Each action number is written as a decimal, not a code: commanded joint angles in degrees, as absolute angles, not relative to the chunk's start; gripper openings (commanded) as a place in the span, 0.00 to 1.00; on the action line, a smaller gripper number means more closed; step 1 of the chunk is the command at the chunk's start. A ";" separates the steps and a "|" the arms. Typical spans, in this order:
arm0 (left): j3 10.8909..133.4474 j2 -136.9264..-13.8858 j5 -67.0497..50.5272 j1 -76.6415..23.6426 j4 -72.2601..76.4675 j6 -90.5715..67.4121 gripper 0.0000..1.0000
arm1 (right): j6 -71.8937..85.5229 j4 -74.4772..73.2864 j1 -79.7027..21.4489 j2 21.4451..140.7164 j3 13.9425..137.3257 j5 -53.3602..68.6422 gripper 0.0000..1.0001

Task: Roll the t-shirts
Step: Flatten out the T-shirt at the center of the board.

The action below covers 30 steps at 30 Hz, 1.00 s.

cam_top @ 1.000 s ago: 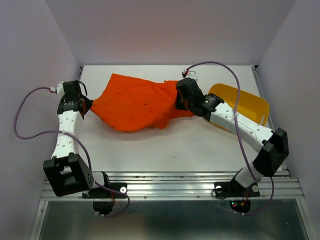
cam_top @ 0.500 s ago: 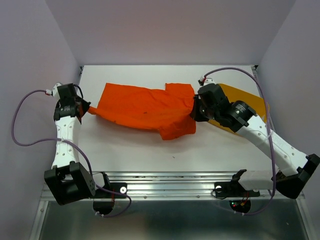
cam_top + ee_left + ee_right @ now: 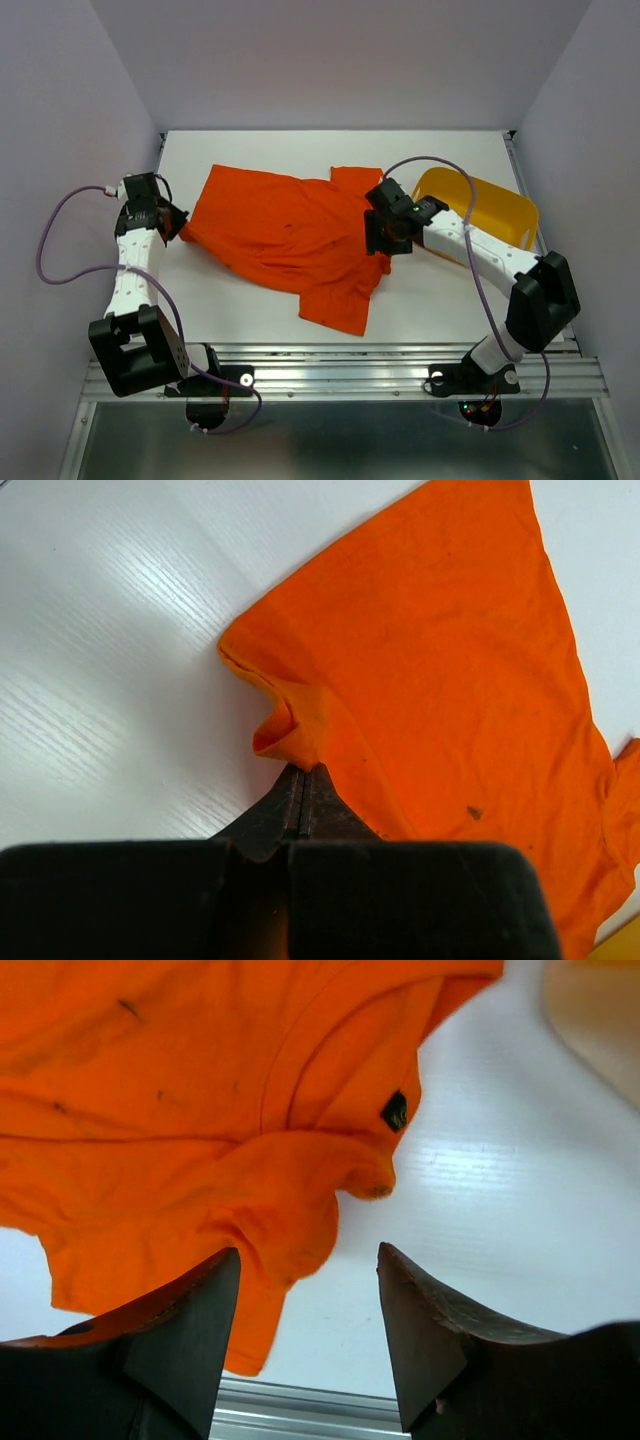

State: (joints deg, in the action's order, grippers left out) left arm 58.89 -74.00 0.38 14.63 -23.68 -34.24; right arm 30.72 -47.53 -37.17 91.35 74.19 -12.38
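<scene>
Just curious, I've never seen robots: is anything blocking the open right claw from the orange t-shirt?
Nothing visible. The right gripper hangs open directly over the t-shirt; the yellow tub sits off to its side.

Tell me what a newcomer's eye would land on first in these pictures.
The bright orange-red t-shirt sprawled across the middle of the white table grabs the eye. The left gripper is shut on a fold at its left edge, while the right gripper hangs open over its collar end. A yellow tub sits at the table's right side.
</scene>
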 commanded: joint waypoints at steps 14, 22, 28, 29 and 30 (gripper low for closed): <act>53.00 -69.26 0.26 14.59 -21.36 -33.40 0.00 | 37.88 -30.41 -37.35 96.75 65.46 -12.91 0.09; 51.59 -70.22 0.35 14.59 -20.31 -33.31 0.00 | 34.81 -30.06 -37.35 111.26 75.75 -19.41 0.08; 52.03 -73.12 0.26 14.50 -18.72 -33.40 0.00 | 30.33 -33.91 -35.16 124.07 92.68 -23.99 0.08; 52.12 -73.47 0.26 14.33 -18.55 -33.49 0.00 | 28.67 -34.01 -34.29 125.49 94.99 -23.99 0.08; 52.29 -74.00 -1.56 14.07 -18.28 -33.49 0.00 | 27.70 -34.19 -33.58 128.29 97.45 -23.99 0.08</act>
